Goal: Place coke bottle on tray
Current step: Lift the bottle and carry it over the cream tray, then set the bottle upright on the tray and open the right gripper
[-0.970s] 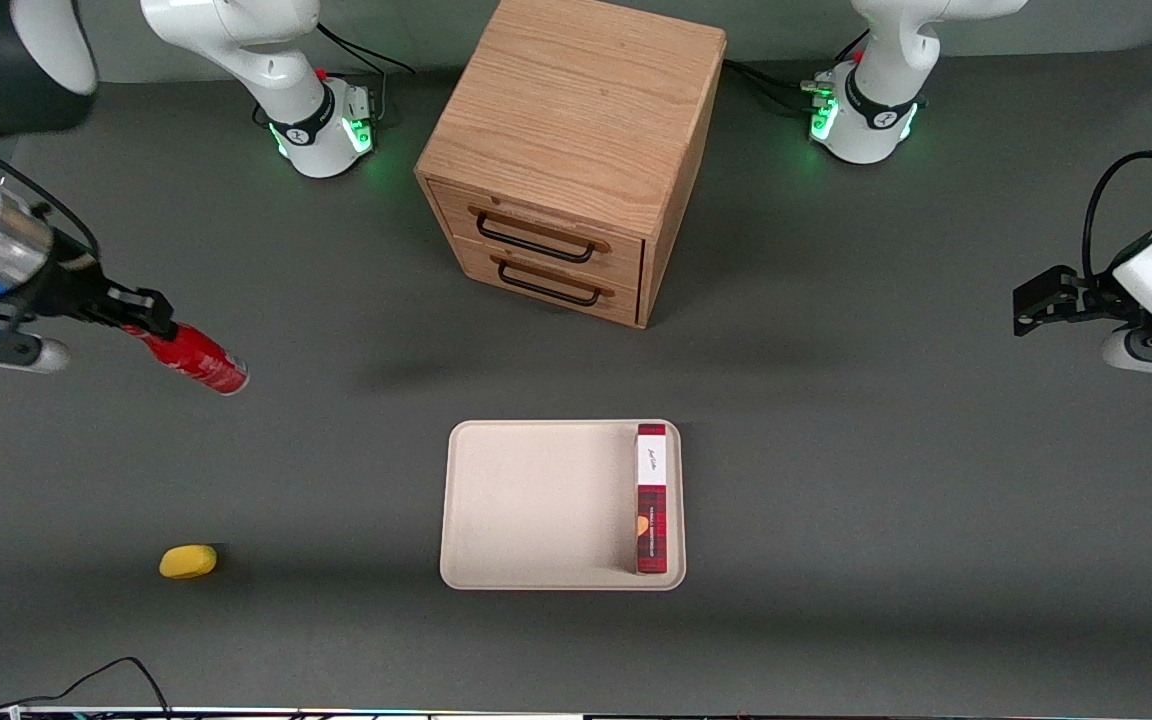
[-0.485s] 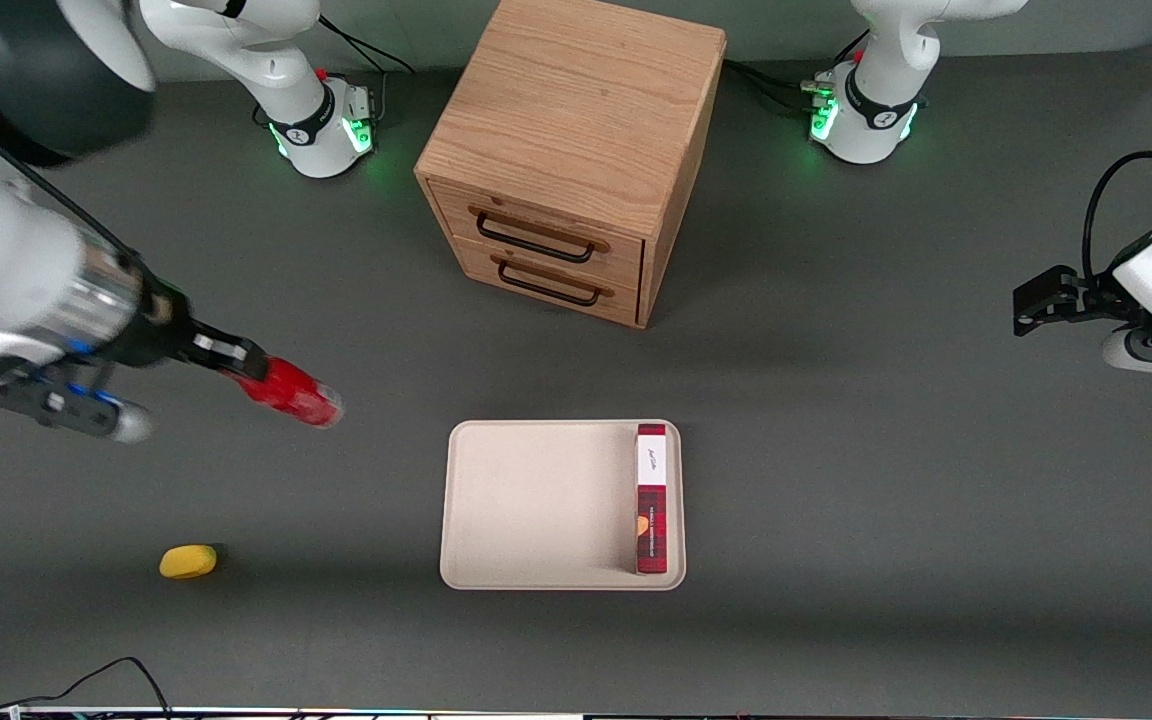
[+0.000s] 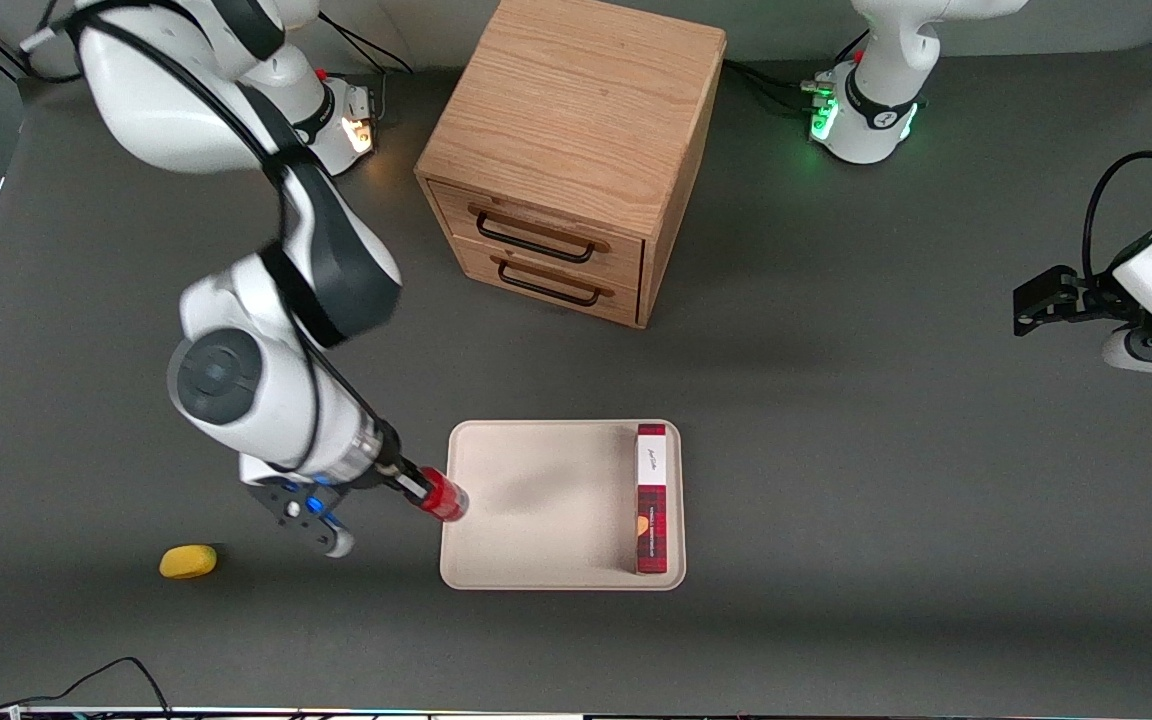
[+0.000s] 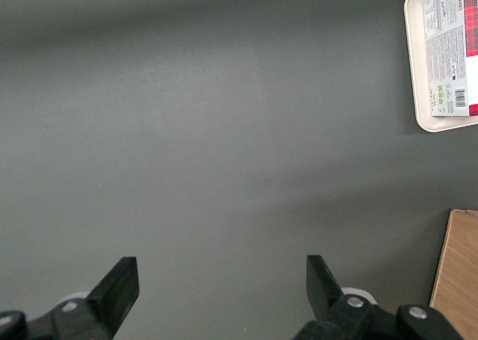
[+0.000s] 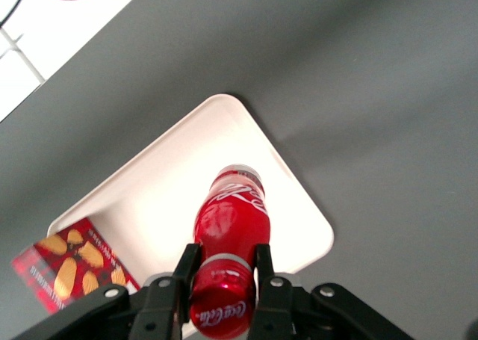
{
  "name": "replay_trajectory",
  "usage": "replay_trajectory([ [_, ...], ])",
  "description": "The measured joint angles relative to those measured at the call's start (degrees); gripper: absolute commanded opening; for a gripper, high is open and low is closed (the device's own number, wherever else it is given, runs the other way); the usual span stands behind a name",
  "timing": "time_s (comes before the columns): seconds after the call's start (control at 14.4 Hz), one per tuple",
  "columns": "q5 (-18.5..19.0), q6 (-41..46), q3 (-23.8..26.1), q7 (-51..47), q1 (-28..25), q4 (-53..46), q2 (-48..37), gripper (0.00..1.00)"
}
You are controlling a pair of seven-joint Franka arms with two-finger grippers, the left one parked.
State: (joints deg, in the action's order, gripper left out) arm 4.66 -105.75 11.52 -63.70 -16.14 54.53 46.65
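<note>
Grey table (image 3: 836, 500), gripper (image 5: 222, 274) with coke bottle (image 5: 230, 224) over tray (image 3: 536, 570) edge

The only brand I can read from here is on the coke bottle (image 5: 231, 220): in the right wrist view a white "Coca-Cola" script runs across its red body, and the same script shows again on the red band just below my gripper (image 5: 222, 271), whose fingers clamp the bottle's neck above the edge of the tray (image 5: 149, 198) toward the working arm's end. The red plaid box (image 3: 651, 500) lying in the tray carries a white label with a slanted cursive word that I cannot make out. In the left wrist view its white panel shows blocks of fine print, green marks and a barcode, all illegible.
</note>
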Motion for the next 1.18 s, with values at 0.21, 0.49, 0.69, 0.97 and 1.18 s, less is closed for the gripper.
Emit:
replay_trajectory([
  [0.21, 0.11, -5.13, 0.02, -2.99, 0.14, -0.62, 5.15, 0.00],
  [0.49, 0.12, -5.70, 0.02, -3.64, 0.19, -1.42, 7.22, 0.99],
  [0.69, 1.24, -5.97, 0.03, -3.69, 0.19, -1.67, 7.43, 1.00],
  [0.97, 2.38, -5.34, 0.04, -3.71, 0.20, -3.49, 7.25, 1.00],
  [1.18, 3.01, 0.12, 0.67, -1.61, 0.46, -5.63, 3.39, 1.00],
])
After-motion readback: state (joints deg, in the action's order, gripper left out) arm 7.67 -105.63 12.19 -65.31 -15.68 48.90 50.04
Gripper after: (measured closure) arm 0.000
